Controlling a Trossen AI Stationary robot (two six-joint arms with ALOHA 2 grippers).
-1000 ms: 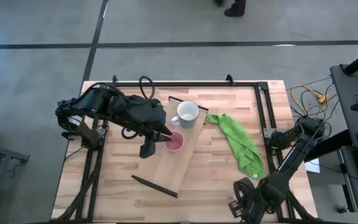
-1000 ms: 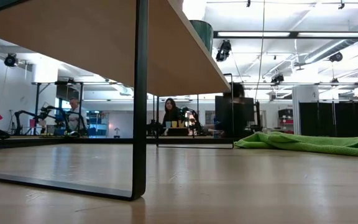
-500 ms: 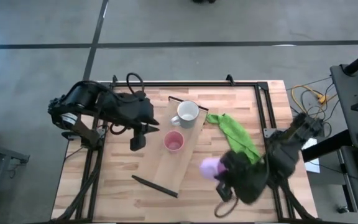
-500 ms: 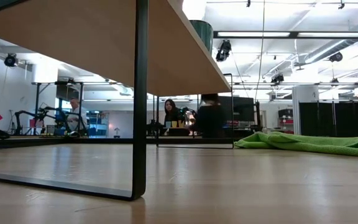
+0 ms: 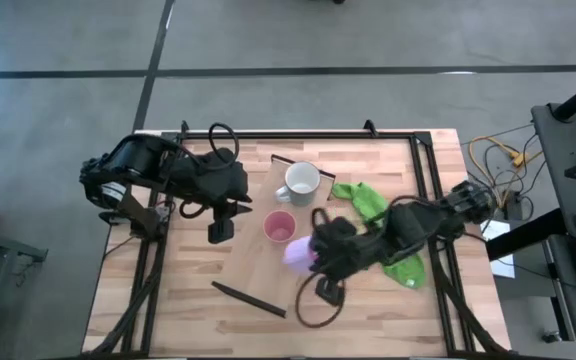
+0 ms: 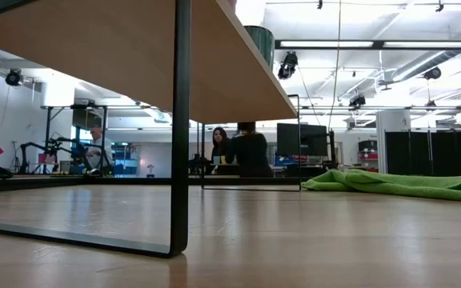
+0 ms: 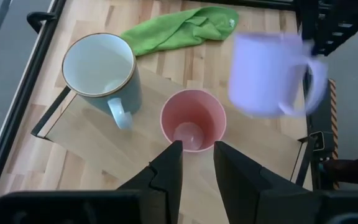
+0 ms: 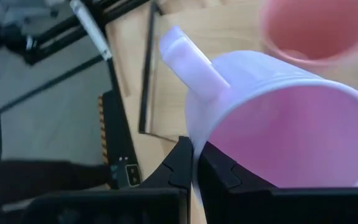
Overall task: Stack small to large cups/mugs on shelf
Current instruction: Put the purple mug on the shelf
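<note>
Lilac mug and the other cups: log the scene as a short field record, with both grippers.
lilac mug: clamped by its rim in the right gripper, carried above the shelf edge
salmon cup: upright on the shelf, empty
grey-white mug: upright on the shelf's far end, empty
left gripper: fingers open, holding nothing, beside the shelf and pointed at the salmon cup
green cloth: on the table, right of the shelf
stacking: none yet; all three vessels separate

No legible text or labels.
</note>
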